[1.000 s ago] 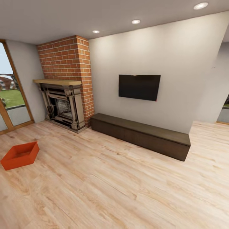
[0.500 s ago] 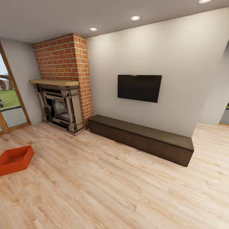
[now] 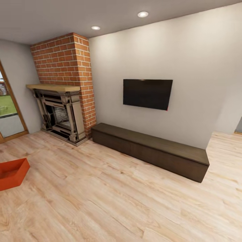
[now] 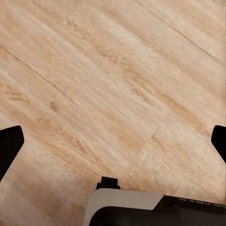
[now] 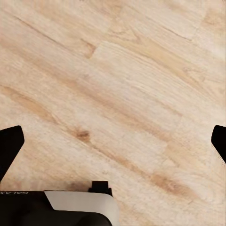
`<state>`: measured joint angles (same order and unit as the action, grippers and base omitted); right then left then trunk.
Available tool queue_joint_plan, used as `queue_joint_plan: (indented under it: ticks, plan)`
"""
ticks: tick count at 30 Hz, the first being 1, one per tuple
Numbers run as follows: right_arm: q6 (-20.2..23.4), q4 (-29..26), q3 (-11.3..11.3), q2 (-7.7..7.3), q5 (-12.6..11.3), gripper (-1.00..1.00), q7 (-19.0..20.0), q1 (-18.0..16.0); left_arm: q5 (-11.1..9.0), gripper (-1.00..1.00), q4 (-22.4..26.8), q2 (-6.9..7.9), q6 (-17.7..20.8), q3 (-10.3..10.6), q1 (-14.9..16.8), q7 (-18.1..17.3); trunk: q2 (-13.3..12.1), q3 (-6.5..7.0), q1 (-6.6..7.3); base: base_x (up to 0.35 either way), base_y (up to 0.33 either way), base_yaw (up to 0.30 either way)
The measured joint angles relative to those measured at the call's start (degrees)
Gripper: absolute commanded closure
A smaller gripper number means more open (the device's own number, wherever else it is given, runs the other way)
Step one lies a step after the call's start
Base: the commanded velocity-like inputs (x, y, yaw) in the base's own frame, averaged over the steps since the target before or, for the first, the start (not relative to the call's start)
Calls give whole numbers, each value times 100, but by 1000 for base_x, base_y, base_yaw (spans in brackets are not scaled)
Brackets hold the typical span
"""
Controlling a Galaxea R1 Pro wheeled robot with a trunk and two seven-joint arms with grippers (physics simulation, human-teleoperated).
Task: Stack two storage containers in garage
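A: How were the arms posed?

B: Both hung pointing down at the wood plank floor. In the left wrist view the left gripper had its two dark fingertips at opposite edges of the picture, spread wide, with bare planks between them. The right gripper looked the same in its own view: fingers far apart, holding nothing, light boards underneath.

A: And the room, biggest things first?

B: It was the living room. A pale wall ran across the head view with a black television mounted on it. Below that sat a long, low dark brown bench against the wall. Left of the bench stood the red brick fireplace with its wooden mantel and a grey surround. At the far left edge was a wood-framed glass door, with grass visible outside.

A: Where was the container?

B: One storage container sat on the planks at the left edge of the head view, partly cut off. It was orange-red, open-topped, thin-walled, and looked empty as far as it showed.

A: Room to move?

B: A broad stretch of open planks lay between the container, the bench and the fireplace. At the right, the wall ended at a corner and the floor ran on past it.
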<state>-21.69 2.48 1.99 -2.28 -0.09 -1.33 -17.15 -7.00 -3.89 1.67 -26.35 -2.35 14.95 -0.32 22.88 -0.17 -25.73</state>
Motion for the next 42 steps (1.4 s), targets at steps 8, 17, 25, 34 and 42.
queue_joint_plan:
  ticks: [8,17,25,34,42]
  plan:
    - [1,0,0,-1,0,-100,1,0,1,-100,0,0,-1,0,0,0,0,0,0,323,9,1]
    - [1,1,0,-1,0,-100,-1,-1,0,-100,1,1,-1,0,-1,-1,0,0,0,322,102,193]
    - [0,0,0,-1,0,-100,-1,-1,1,-100,1,0,0,0,0,0,0,0,0,322,4,202]
    - [0,0,0,0,0,-100,0,0,1,-100,0,1,0,0,0,0,0,0,0,322,0,10]
    - [0,0,0,-1,0,-100,1,0,4,-100,0,2,0,0,0,0,0,0,0,323,0,0]
